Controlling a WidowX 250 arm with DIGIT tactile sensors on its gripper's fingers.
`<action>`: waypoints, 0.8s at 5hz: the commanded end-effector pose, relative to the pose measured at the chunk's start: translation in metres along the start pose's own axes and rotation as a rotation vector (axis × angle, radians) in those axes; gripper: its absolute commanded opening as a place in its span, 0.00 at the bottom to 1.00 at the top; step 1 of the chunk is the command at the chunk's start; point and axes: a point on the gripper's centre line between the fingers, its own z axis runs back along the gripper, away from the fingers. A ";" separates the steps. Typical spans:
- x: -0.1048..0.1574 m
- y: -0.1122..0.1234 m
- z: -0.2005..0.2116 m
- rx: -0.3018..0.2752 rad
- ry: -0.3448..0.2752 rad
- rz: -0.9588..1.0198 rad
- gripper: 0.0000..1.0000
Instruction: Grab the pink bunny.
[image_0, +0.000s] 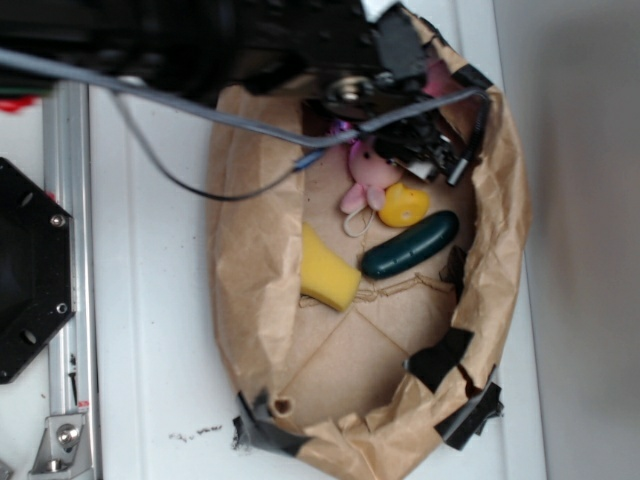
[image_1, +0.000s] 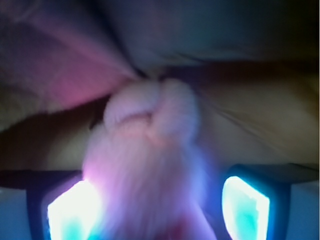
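Note:
The pink bunny (image_0: 366, 182) lies in the far part of a brown paper nest (image_0: 252, 240), ears toward the yellow duck. My gripper (image_0: 392, 150) hangs over its body, partly hiding it. In the wrist view the blurred pink bunny (image_1: 150, 165) fills the space between my gripper (image_1: 157, 210) fingers. The left pad (image_1: 75, 210) is against the plush. The right pad (image_1: 245, 205) stands a little apart from it. The jaws are open around the bunny.
A yellow rubber duck (image_0: 405, 205) touches the bunny's right side. A dark green pickle-shaped toy (image_0: 410, 245) and a yellow wedge (image_0: 328, 272) lie nearer. The paper walls rise all round, patched with black tape (image_0: 440, 358). A metal rail (image_0: 70, 250) runs along the left.

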 end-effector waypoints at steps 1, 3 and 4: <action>-0.003 0.001 0.051 0.122 0.110 -0.190 0.00; -0.021 -0.027 0.155 0.041 0.074 -0.525 0.00; -0.034 -0.043 0.188 -0.057 0.051 -0.680 0.00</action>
